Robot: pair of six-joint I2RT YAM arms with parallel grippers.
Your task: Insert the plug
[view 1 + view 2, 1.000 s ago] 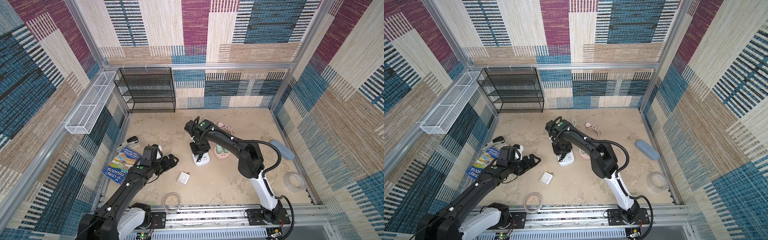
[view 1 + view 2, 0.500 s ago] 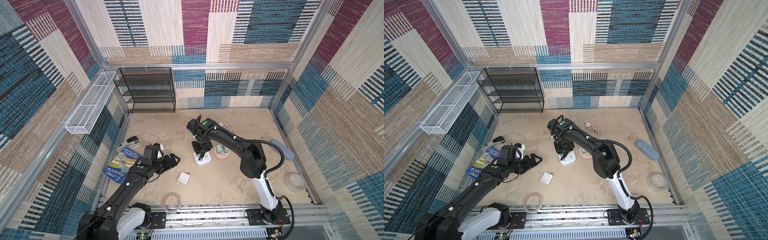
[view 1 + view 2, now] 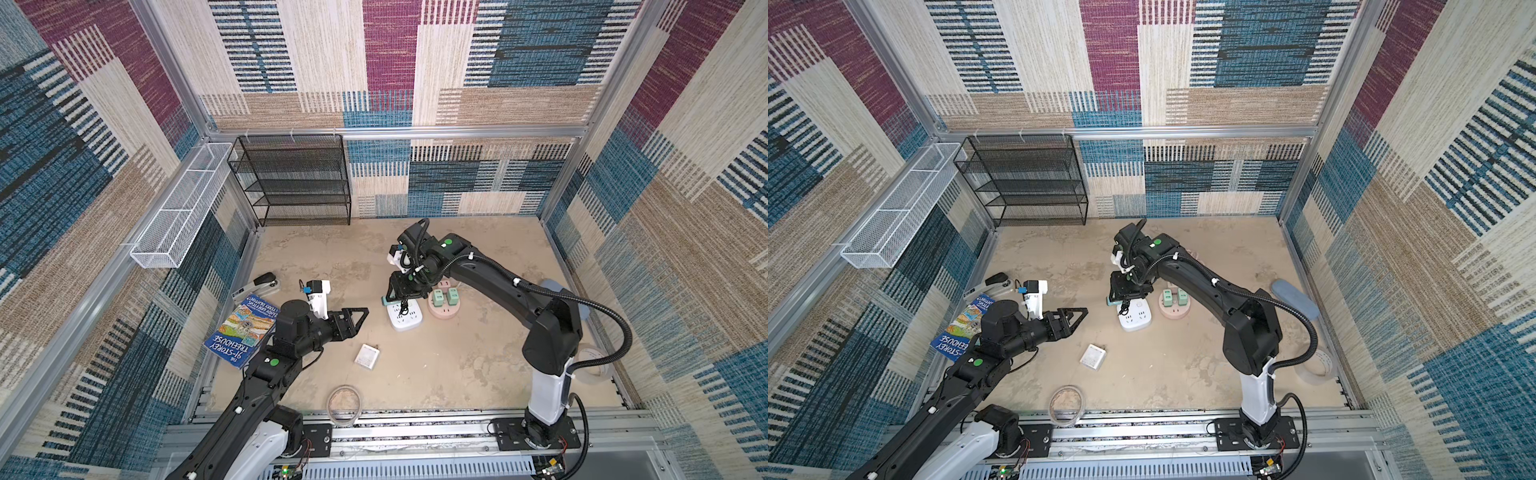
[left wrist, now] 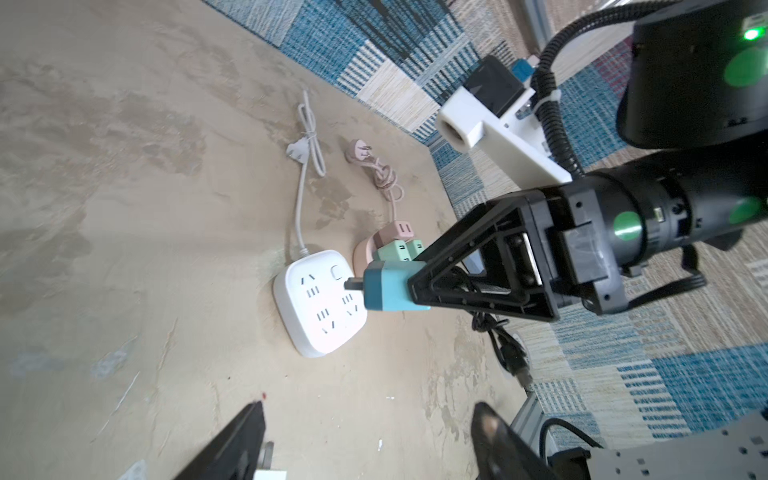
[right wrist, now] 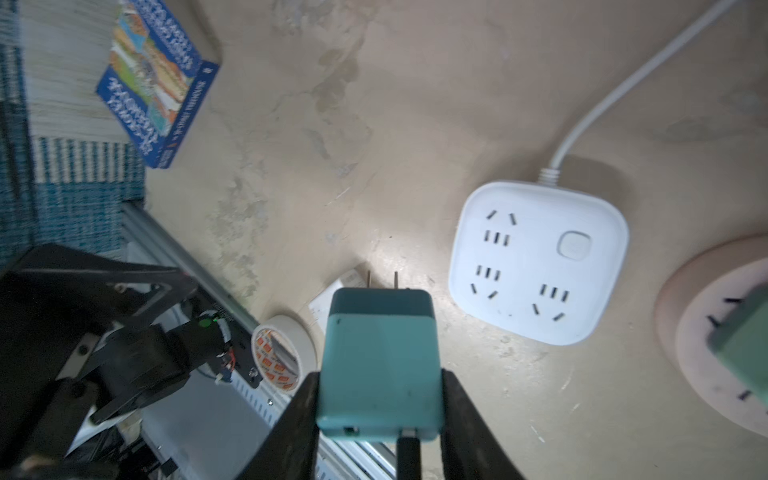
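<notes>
book (image 3: 243, 328): far left on worktop (image 3: 457, 365), out of play
left pincer (image 4: 369, 411): fingers apart, empty, aimed toward the sockets, well short of them
plug (image 5: 380, 357): teal cube charger, held in the air just beside white socket block (image 5: 536, 257); prongs (image 5: 395, 279) point left of the block, not in any slot
right pincer (image 5: 379, 386): clamped on plug's two flat sides, mid-body, prongs free
plug handling: likely light, stiff plastic shell; smooth sides, may twist under the push; flat-side hold looks right; black cable (image 5: 409, 457) at rear may tug
white socket block: flat on worktop, probably light, may slide when pressed
pink round socket (image 3: 444, 311): just right of white block, green adapters (image 3: 445, 296) on top
</notes>
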